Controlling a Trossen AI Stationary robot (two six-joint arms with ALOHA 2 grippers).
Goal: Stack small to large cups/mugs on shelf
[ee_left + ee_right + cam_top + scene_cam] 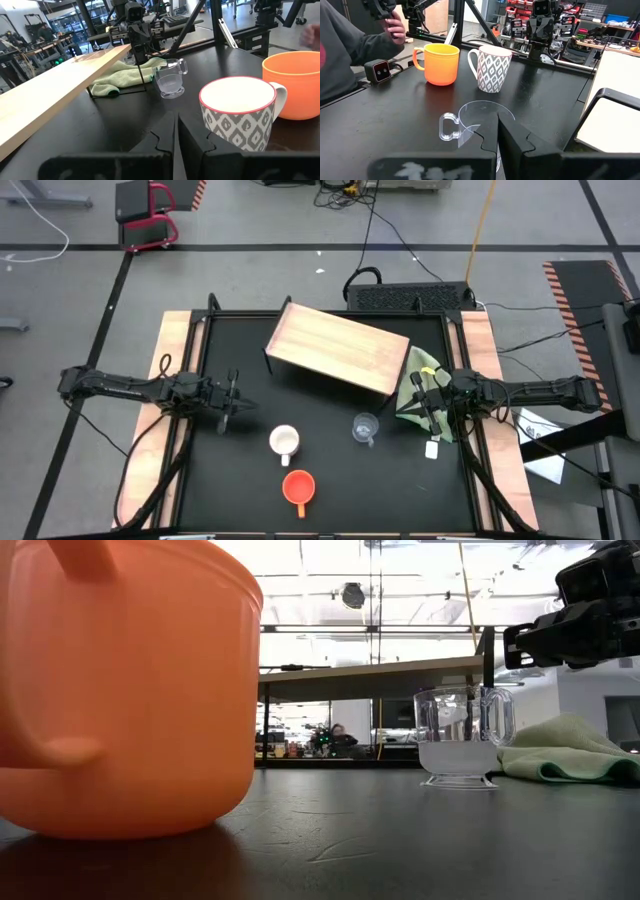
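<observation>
High view is showing all three cups sitting on the table in front of the shelf: clear cup, white mug, orange mug. The left gripper and right gripper are hovering with fingers pinched together, gripping nothing. Risk: a closed gripper reaching in could be knocking that light clear cup over, or snagging the green cloth.

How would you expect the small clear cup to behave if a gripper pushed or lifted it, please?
The clear cup looks thin-walled and empty, so probably light and apt to slide on the table. Its smooth sides may be slippery; the handle offers a likelier hold.
</observation>
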